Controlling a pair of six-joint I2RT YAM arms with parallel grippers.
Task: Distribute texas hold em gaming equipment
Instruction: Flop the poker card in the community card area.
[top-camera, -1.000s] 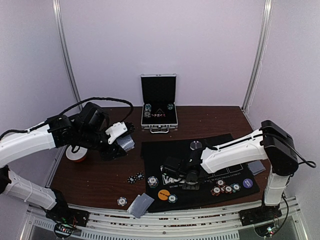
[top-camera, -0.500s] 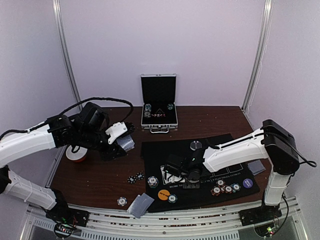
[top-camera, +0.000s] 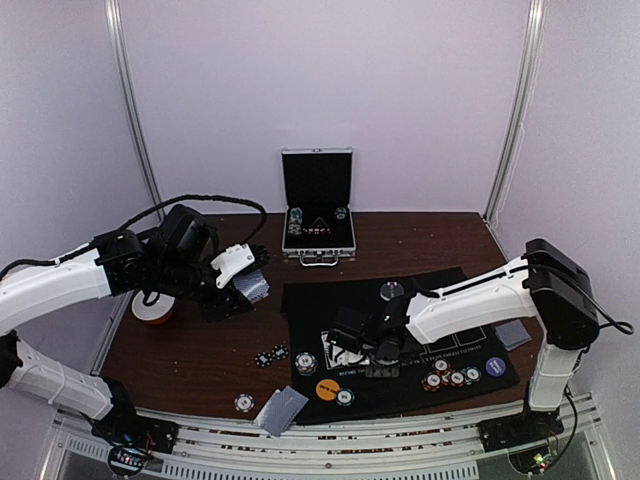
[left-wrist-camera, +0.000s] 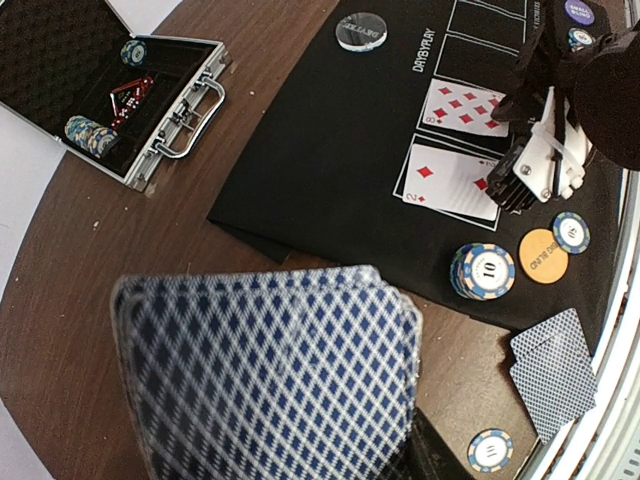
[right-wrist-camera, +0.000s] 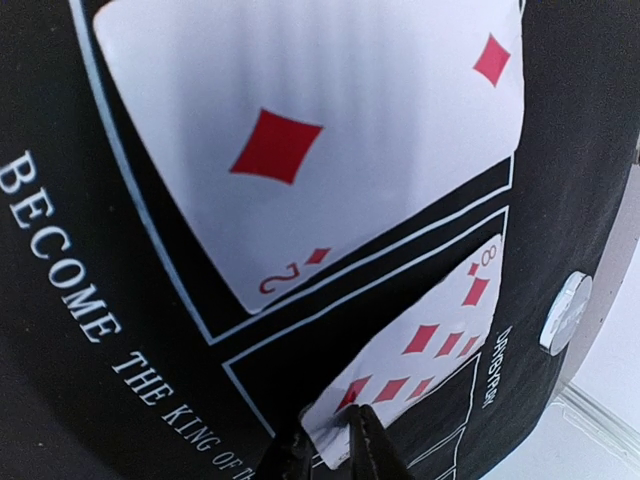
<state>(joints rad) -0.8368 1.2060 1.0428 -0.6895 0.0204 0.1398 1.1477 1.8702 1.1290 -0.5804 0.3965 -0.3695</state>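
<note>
Your left fingers (left-wrist-camera: 430, 455) pinch the blue-backed cards (left-wrist-camera: 270, 380) as a supply, while your right fingers (right-wrist-camera: 365, 440) straddle the corner of the eight of diamonds (right-wrist-camera: 420, 340), probably seating it on the black mat (right-wrist-camera: 60, 330); you cannot tell if they pinch it.

Face-up diamond two (right-wrist-camera: 300, 140) lies beside diamond eight (right-wrist-camera: 425, 345).

The left arm (top-camera: 50, 285) and the right arm (top-camera: 470, 300) are clad in smooth white shells broken by bulky black joint housings. A black cable (top-camera: 205, 200) is looped above the left arm over the left side of the table (top-camera: 200, 350), and a thinner one is seen at its right edge.
</note>
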